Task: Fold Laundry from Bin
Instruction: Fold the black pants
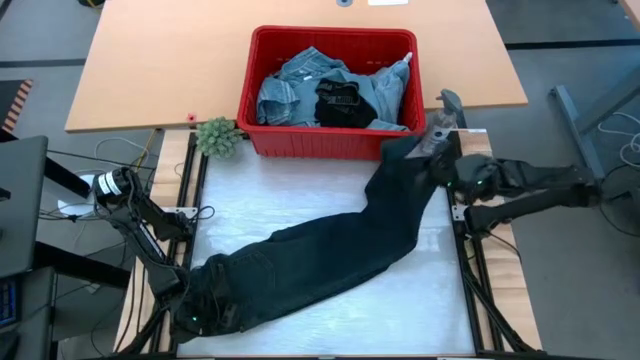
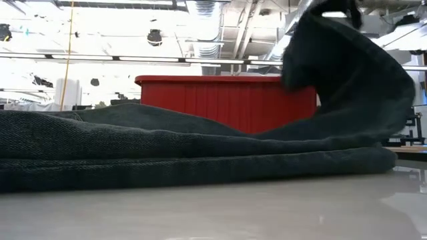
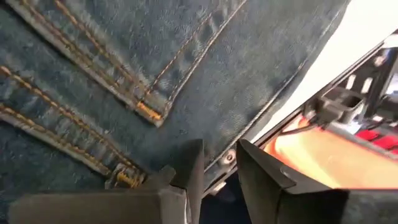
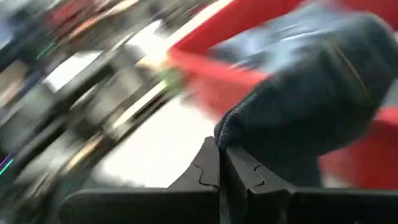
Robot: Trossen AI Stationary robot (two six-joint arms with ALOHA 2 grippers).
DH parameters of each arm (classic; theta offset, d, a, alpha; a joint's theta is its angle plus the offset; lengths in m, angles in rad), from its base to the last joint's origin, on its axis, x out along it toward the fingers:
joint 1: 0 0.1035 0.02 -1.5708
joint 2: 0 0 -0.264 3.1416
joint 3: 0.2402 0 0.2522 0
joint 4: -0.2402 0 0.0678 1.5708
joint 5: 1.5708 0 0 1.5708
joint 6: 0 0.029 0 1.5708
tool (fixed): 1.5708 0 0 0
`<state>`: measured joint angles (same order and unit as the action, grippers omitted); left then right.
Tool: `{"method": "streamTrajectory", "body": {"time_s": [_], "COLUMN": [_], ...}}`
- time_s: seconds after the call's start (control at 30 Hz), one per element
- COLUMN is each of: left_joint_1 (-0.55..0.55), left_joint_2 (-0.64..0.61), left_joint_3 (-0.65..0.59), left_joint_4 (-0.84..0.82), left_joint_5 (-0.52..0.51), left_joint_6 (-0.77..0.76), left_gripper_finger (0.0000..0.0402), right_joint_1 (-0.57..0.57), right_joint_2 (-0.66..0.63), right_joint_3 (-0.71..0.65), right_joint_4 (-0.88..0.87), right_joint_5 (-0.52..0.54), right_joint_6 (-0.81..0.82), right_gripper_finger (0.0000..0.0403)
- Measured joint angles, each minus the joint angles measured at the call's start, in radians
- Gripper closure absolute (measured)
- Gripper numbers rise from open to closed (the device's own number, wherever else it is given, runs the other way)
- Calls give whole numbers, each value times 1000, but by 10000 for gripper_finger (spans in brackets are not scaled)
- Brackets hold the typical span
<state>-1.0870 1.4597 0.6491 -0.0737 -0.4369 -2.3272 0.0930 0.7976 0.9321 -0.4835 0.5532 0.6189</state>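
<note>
A pair of dark blue jeans [image 1: 330, 250] lies slantwise across the white table, with the waist at the near left and a leg end raised at the far right [image 2: 333, 40]. My left gripper [image 1: 195, 318] is at the waist, shut on its edge. My right gripper [image 1: 437, 135] is beside the bin's right corner, shut on the leg end. The red bin [image 1: 250, 90] stands at the table's far edge and holds more laundry [image 1: 300, 90], light blue denim and a black piece. My left gripper has the jeans' waist edge [image 3: 214, 163] between its two fingers [image 3: 186, 168], close to a metal rivet. The fingers come slanting down from the near-left corner. The cloth around them lies spread on the table. My right gripper pinches the leg's hem end [image 4: 231, 134] between its shut fingers [image 4: 208, 165], coming nearly level from the table's right side. The leg end is lifted clear. The leg slopes down from it in a slack curve onto the table.
A small green plant [image 1: 218, 137] sits by the bin's near-left corner. The metal frame rails [image 1: 465, 260] run along the white surface's left and right sides. Bare white surface shows at the table's near right and far left.
</note>
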Motion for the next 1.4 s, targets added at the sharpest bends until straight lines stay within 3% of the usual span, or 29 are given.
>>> {"method": "streamTrajectory", "body": {"time_s": [0.07,0.23,0.37,0.73,1.03,1.23,1.4], "left_joint_1": [0,0,0,-2,2,3,42], "left_joint_2": [0,-2,-2,-2,-3,-3,-3], "left_joint_3": [0,2,2,3,3,3,9], "left_joint_4": [5,30,33,12,-93,1,156], "left_joint_5": [-50,-200,-246,-139,-263,-390,-596], "left_joint_6": [-15,-22,-22,145,36,19,164], "left_gripper_finger": [317,317,317,317,317,317,317], "right_joint_1": [50,145,162,202,263,250,250], "right_joint_2": [60,223,374,814,1082,1163,1063], "right_joint_3": [0,0,2,-1,14,13,22], "right_joint_4": [98,380,517,1032,1035,1052,1025], "right_joint_5": [-94,-202,-291,-474,-475,-676,-680], "right_joint_6": [-83,-254,-262,-174,-145,21,-44], "right_gripper_finger": [379,379,379,379,377,273,187]}}
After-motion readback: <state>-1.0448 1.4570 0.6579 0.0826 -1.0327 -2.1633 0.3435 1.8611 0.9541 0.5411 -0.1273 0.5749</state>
